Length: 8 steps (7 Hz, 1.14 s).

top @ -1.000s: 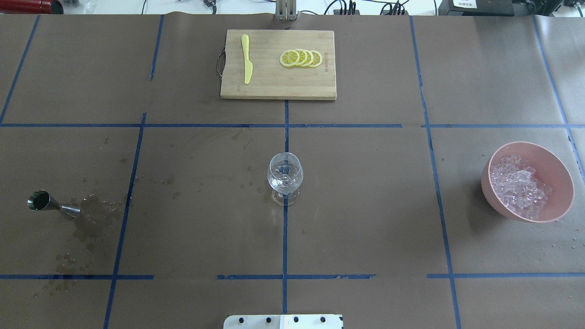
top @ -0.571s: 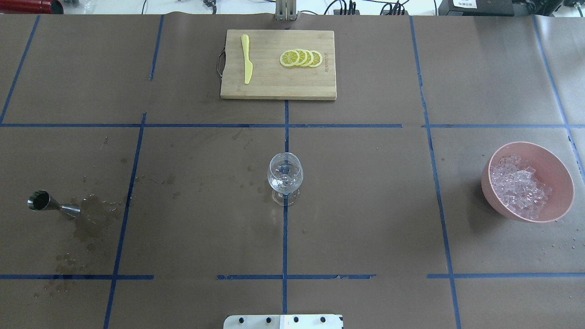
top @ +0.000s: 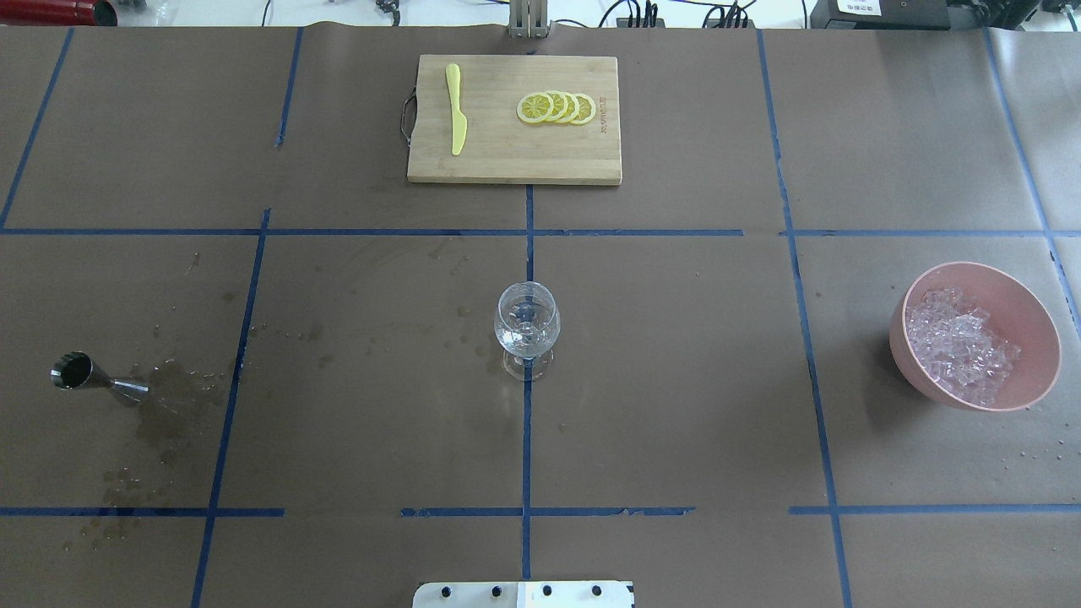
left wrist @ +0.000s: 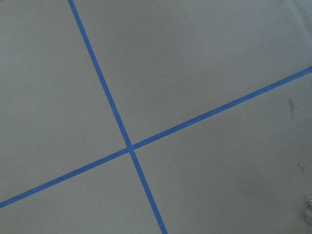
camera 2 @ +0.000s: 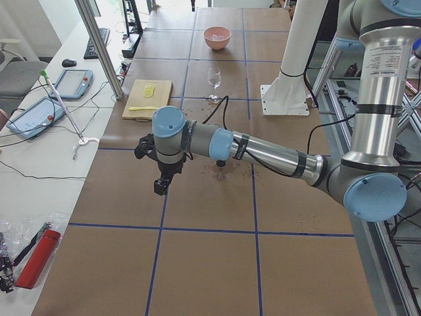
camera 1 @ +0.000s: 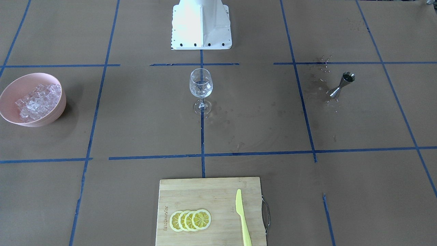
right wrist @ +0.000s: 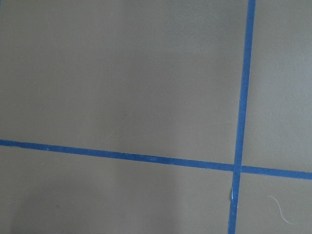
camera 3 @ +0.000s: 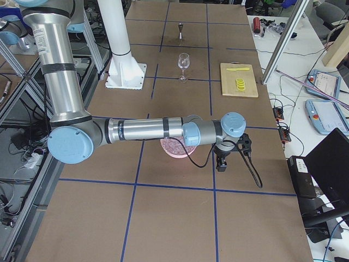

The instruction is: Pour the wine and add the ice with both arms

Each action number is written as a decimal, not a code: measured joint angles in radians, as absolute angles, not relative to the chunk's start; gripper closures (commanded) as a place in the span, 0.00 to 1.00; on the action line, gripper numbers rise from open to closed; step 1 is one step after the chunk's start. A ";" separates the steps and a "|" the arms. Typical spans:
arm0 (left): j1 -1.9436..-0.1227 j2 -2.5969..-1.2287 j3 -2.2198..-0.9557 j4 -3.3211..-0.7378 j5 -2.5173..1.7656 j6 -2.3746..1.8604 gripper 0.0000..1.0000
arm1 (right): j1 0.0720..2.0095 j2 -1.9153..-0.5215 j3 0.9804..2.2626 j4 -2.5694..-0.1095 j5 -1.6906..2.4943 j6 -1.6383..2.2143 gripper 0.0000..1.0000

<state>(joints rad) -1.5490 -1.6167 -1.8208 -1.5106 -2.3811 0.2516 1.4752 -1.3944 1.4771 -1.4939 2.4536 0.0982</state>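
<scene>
**Brown paper, glass and steel: both arms out, nothing held**

Brown paper ruled with blue tape covers the surface (top: 676, 380). The left arm (camera 2: 263, 150) and the right arm (camera 3: 142, 131) reach out over opposite ends of it. Each shows only in a side view. The left hand (camera 2: 160, 186) points down over bare paper, and the right hand (camera 3: 222, 162) hangs just beyond the pink bowl (top: 1034, 338). Neither carries anything that I can see, and I cannot tell whether their fingers stand apart or together.

A bamboo cutting board (top: 513, 160) lies at the far middle and plays no part yet. The bowl sits at the robot's right, with the ice (top: 958, 346) heaped inside it. These small clear cubes are probably slick and apt to skid, so a few are best pinched from the top of the heap.

The wine glass (top: 526, 325) stands upright at the centre, mouth up and long axis vertical. It is thin, fragile and top-heavy, so the stem is the safest place to hold it. At the robot's left a steel jigger (top: 89, 378) also stands upright. It is stiff and light, and its narrow waist suits a grip.

The wine (top: 169, 405) shows as clear liquid in the glass and as dark wet marks beside the jigger. I cannot tell how much is in either vessel.
</scene>
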 measured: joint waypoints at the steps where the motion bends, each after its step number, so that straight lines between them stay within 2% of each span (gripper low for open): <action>1: -1.547 -1.622 -1.836 -1.523 -2.395 0.249 0.01 | 1.467 -1.394 1.478 -1.479 2.468 0.100 0.00; 3: -1.518 -1.611 -1.836 -1.593 -2.452 0.207 0.07 | 1.455 -1.395 1.498 -1.469 2.476 0.104 0.00; 4: -1.482 -1.577 -1.827 -1.711 -2.465 0.122 0.07 | 1.451 -1.394 1.508 -1.460 2.477 0.114 0.00; 6: -1.341 -1.412 -1.802 -2.194 -2.365 -0.237 0.03 | 1.441 -1.393 1.529 -1.427 2.479 0.181 0.00; 8: -1.110 -1.237 -1.780 -2.683 -2.202 -0.578 0.02 | 1.432 -1.394 1.541 -1.412 2.479 0.227 0.00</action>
